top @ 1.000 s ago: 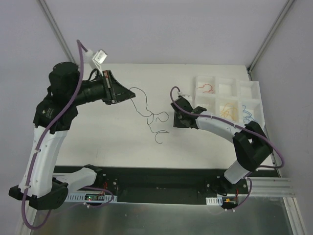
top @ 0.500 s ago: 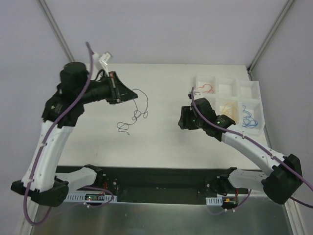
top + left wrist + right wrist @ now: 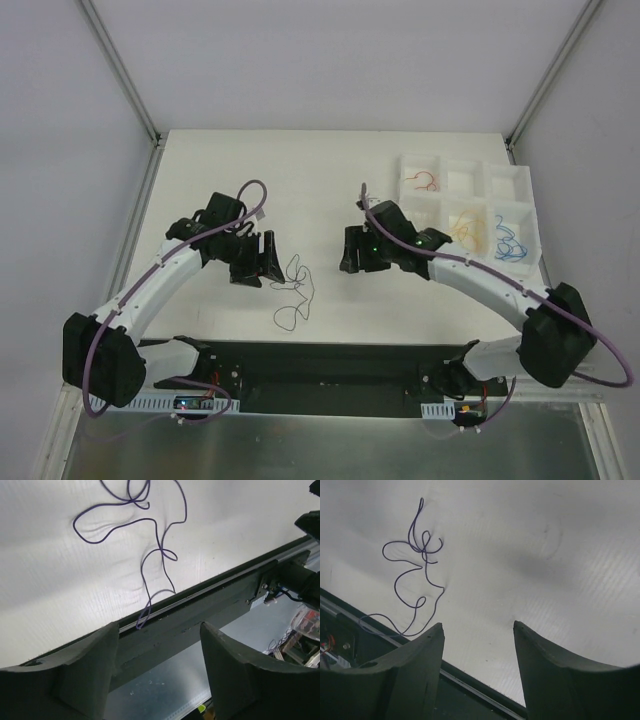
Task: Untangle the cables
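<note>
One dark, hair-thin cable [image 3: 300, 285] lies in loose curls on the white table, near its front edge and between my two grippers. My left gripper [image 3: 268, 265] hangs just to its left, open and empty. The left wrist view shows the cable [image 3: 143, 570] beyond the fingertips [image 3: 107, 630], its lowest loop reaching the table's black front rail. My right gripper [image 3: 348, 260] is to the cable's right, open with nothing in it. In the right wrist view the cable [image 3: 423, 547] lies well left of the gap. Red [image 3: 422, 182], yellow [image 3: 468, 225] and blue [image 3: 508, 240] cables sit in separate tray compartments.
A white compartment tray [image 3: 520, 175] stands at the right back of the table. The black front rail [image 3: 215, 597] runs along the table's near edge, with metal floor below it. Thick purple arm cables [image 3: 255, 190] loop over both arms.
My left arm has come down from high at the back left to low over the table. Its gripper has opened and let go of the dark cable, which now lies near the front edge. The right gripper opened wider.
</note>
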You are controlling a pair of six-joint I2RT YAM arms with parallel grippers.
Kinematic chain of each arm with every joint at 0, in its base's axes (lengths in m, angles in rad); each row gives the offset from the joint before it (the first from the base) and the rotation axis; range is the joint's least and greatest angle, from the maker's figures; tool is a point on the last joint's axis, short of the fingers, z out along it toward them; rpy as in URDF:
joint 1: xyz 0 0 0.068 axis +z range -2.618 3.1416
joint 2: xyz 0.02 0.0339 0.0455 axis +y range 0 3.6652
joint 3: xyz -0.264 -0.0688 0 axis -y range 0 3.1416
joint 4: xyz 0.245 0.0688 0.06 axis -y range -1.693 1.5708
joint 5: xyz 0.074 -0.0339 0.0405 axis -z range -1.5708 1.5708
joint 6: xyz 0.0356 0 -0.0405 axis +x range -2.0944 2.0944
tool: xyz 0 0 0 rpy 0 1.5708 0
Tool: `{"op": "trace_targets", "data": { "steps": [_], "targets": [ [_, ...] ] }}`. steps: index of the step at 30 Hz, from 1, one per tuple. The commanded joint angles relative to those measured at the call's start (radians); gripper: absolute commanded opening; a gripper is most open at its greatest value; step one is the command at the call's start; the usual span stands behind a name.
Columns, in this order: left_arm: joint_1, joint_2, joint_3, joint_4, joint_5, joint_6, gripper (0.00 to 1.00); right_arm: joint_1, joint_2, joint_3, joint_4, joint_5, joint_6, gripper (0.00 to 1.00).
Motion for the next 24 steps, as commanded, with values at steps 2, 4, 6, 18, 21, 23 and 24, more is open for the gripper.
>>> {"op": "trace_targets", "data": {
  "steps": [2, 4, 6, 18, 21, 23, 24],
  "targets": [
    [-0.008, -0.059, -0.035, -0.003, -0.108, 0.050, 0.73, 0.078, 0.178, 0.167, 0.002, -0.121, 0.019, 0.66],
    [-0.007, -0.076, -0.030, -0.004, -0.132, 0.050, 0.75, 0.094, 0.281, 0.237, -0.017, -0.168, 0.042, 0.70],
    [-0.005, -0.097, -0.029, -0.009, -0.151, 0.048, 0.75, 0.114, 0.379, 0.320, -0.047, -0.228, 0.071, 0.74],
    [0.001, -0.323, -0.030, -0.043, -0.284, 0.048, 0.75, 0.191, 0.649, 0.547, -0.204, -0.159, -0.024, 0.83],
    [0.001, -0.331, -0.044, -0.043, -0.278, 0.042, 0.75, 0.193, 0.672, 0.551, -0.221, -0.149, -0.039, 0.83],
    [0.001, -0.326, -0.047, -0.041, -0.278, 0.044, 0.75, 0.196, 0.688, 0.561, -0.224, -0.138, -0.038, 0.83],
    [0.001, -0.323, -0.049, -0.041, -0.277, 0.044, 0.75, 0.197, 0.697, 0.569, -0.225, -0.135, -0.035, 0.83]
  ]
}}
